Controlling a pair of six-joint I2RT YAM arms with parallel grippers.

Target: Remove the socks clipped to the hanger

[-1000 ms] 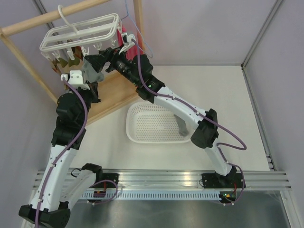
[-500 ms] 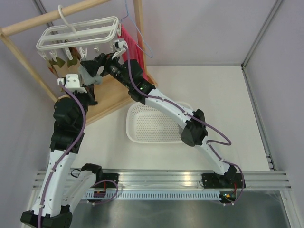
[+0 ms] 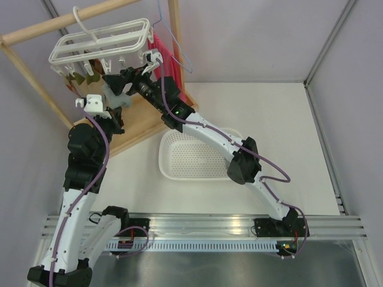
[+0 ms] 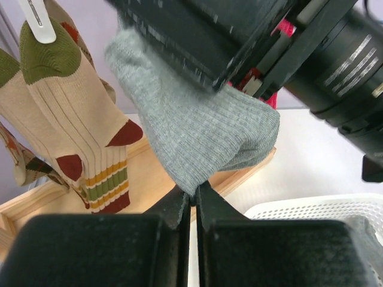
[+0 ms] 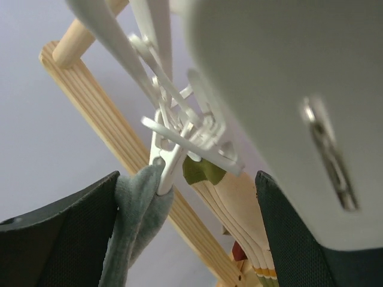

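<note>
My left gripper (image 4: pixel 191 206) was pinched shut on the bottom edge of the one ribbed grey sock (image 4: pixel 203 131), which hung from a white clip (image 5: pixel 164 161) under the hanger (image 3: pixel 102 42). My right gripper (image 5: pixel 185 203) stood wide apart around that clip. Just beside hung at least two patterned socks (image 4: pixel 78 107). A wooden rack (image 3: pixel 36 78) stood behind them.

White shell segments and bulky black joint housings on left arm (image 3: pixel 69 203) and right arm (image 3: pixel 206 127) alike, with a purple cable (image 3: pixel 105 143) looped along each. Small green light (image 3: pixel 177 111) on the right arm's upper joint, black barrel with white ring markings (image 4: pixel 347 66) at its wrist. Blocky matt-black left gripper (image 4: pixel 191 200); right gripper (image 5: pixel 179 233) with dark, fine-textured pads (image 5: pixel 54 239)
</note>
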